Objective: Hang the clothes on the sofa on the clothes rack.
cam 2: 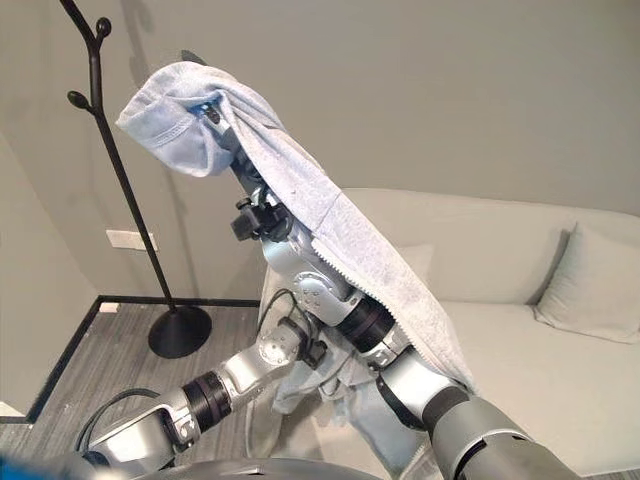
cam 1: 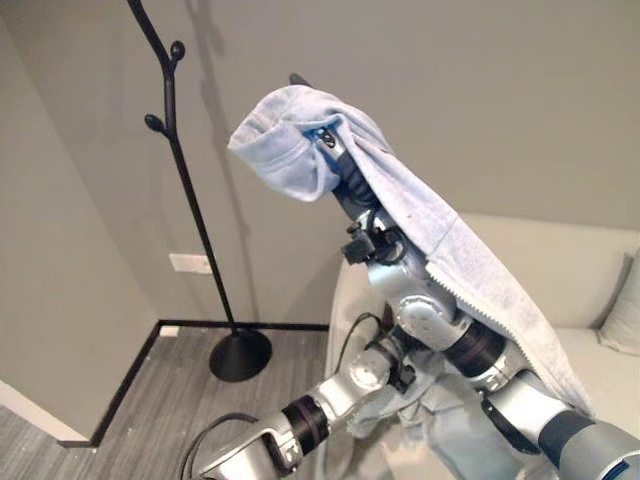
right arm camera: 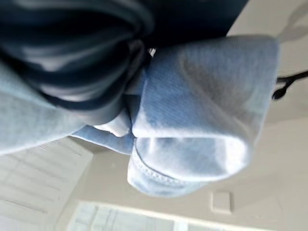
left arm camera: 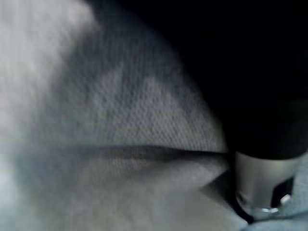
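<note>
A light blue-grey hooded garment (cam 1: pixel 440 230) hangs over my raised right arm, from the hand down past the elbow. Its hood end (right arm camera: pixel 202 110) is bunched up at my right hand (cam 1: pixel 331 140), which is shut on the cloth and held high. The black clothes rack (cam 1: pixel 190 200) stands to the left of that hand, with a gap between its upper hooks (cam 1: pixel 177 48) and the hood. My left arm reaches up from the lower left into the garment's hanging lower part (cam 2: pixel 300 385). My left hand (left arm camera: pixel 260 187) lies against the cloth there.
A pale sofa (cam 2: pixel 520 260) with a cushion (cam 2: pixel 590 280) runs along the wall on the right. The rack's round base (cam 1: pixel 240 355) rests on grey floorboards in the corner. A white wall socket (cam 1: pixel 190 263) sits behind the pole.
</note>
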